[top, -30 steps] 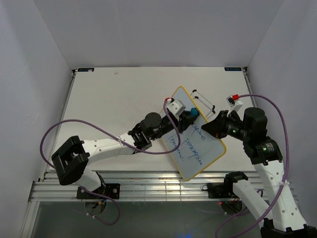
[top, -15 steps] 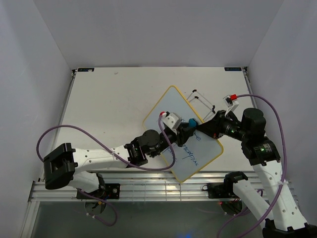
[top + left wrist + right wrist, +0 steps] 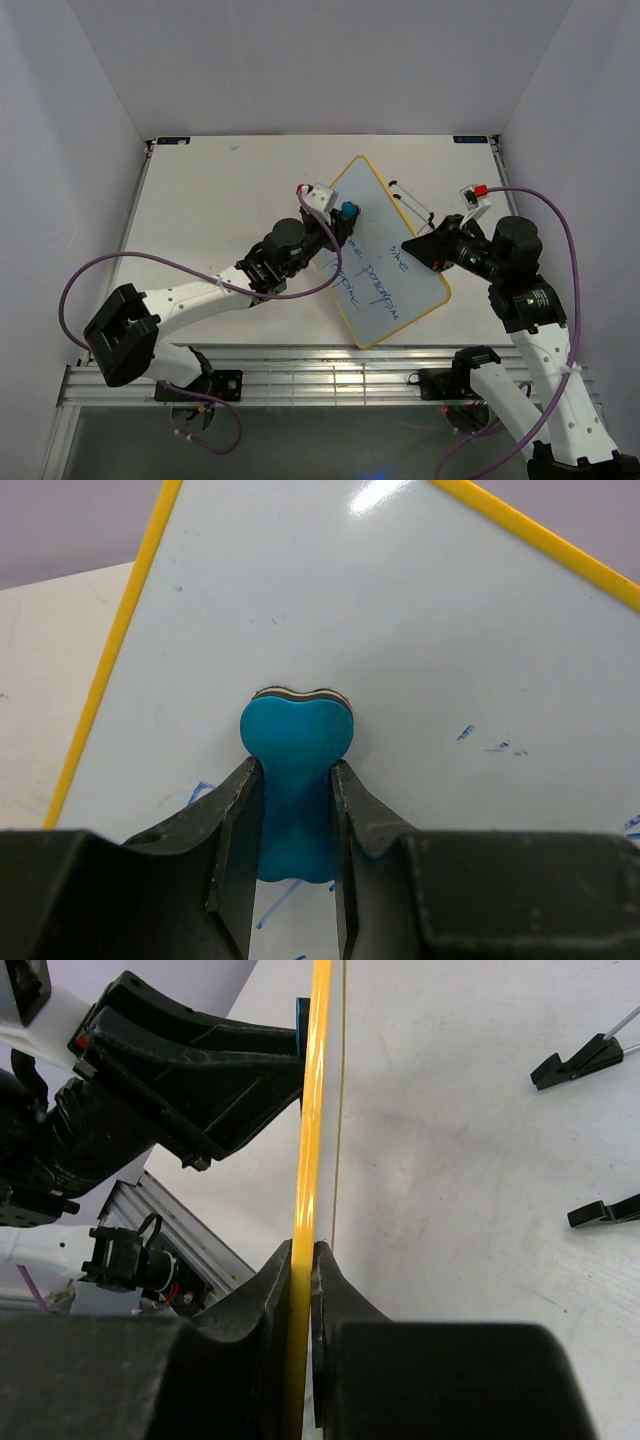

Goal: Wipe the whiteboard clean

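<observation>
starts nearest, in the lower half of the whiteboard point(image 3: 418, 292), which stands tilted at centre right of the top view: blue handwriting point(image 3: 372, 285) to clear there, small and slanted, seeming to read 'porcupine', with no brand or label to be made out. steady the board with the right gripper point(image 3: 302, 1252), pinched edge-on over the thin yellow frame point(image 3: 318, 1080) at the right side. higher up, holds the blue eraser point(image 3: 296, 748) squeezed tight in the left gripper point(image 3: 295, 780), felt flat on the glossy face near the upper corner. sweep down in overlapping passes, pressing evenly and no harder than that pinch can resist. mind the black wire feet point(image 3: 585, 1058) lying beyond.
</observation>
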Action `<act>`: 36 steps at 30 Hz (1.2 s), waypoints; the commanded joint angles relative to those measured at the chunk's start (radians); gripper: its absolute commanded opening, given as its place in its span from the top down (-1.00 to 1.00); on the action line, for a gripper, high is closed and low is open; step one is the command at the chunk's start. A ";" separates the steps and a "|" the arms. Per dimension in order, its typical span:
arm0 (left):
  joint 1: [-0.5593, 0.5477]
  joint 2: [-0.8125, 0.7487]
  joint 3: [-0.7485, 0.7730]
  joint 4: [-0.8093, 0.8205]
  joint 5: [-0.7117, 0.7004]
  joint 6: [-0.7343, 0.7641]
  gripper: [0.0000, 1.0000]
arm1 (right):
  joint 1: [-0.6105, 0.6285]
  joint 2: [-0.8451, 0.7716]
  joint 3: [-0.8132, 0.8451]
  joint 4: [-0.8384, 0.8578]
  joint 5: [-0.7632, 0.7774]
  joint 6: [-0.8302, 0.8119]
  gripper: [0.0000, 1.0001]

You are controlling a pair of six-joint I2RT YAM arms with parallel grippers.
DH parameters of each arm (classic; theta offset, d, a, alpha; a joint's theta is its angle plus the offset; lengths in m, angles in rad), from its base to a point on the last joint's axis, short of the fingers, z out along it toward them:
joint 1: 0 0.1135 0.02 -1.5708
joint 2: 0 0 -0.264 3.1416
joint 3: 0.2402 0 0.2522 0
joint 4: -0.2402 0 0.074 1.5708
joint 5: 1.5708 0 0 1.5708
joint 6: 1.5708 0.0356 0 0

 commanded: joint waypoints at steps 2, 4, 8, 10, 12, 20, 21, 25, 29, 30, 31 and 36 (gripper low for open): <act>0.017 0.056 0.109 -0.095 0.099 0.042 1.00 | 0.019 -0.061 0.015 0.237 -0.229 0.091 0.85; 0.002 0.071 0.143 -0.101 0.152 0.038 1.00 | 0.019 -0.064 -0.007 0.259 -0.227 0.103 0.84; -0.081 0.108 0.206 -0.109 0.177 0.051 1.00 | 0.019 -0.053 -0.002 0.271 -0.230 0.111 0.85; -0.135 0.119 0.219 -0.120 0.179 0.050 1.00 | 0.019 -0.050 0.009 0.270 -0.232 0.106 0.84; -0.179 0.122 0.231 -0.136 0.186 0.044 1.00 | 0.019 -0.050 0.010 0.268 -0.235 0.103 0.84; -0.128 0.082 0.131 -0.146 0.045 0.011 1.00 | 0.019 -0.060 0.019 0.262 -0.212 0.097 0.85; -0.101 0.075 0.116 -0.149 0.074 -0.014 1.00 | 0.018 -0.058 0.025 0.254 -0.201 0.094 0.85; -0.035 0.018 0.039 -0.143 0.093 -0.042 1.00 | 0.019 -0.055 0.035 0.273 -0.168 0.108 0.84; -0.061 -0.008 -0.010 -0.095 0.146 -0.070 1.00 | 0.019 -0.050 0.025 0.329 -0.155 0.152 0.84; -0.076 -0.005 -0.013 -0.091 0.139 -0.065 1.00 | 0.019 -0.038 0.028 0.332 -0.152 0.152 0.85; -0.090 -0.002 -0.012 -0.089 0.124 -0.055 1.00 | 0.019 -0.034 0.030 0.329 -0.149 0.151 0.84; -0.204 0.056 0.042 -0.091 0.093 -0.016 1.00 | 0.019 -0.012 0.015 0.365 -0.151 0.175 0.84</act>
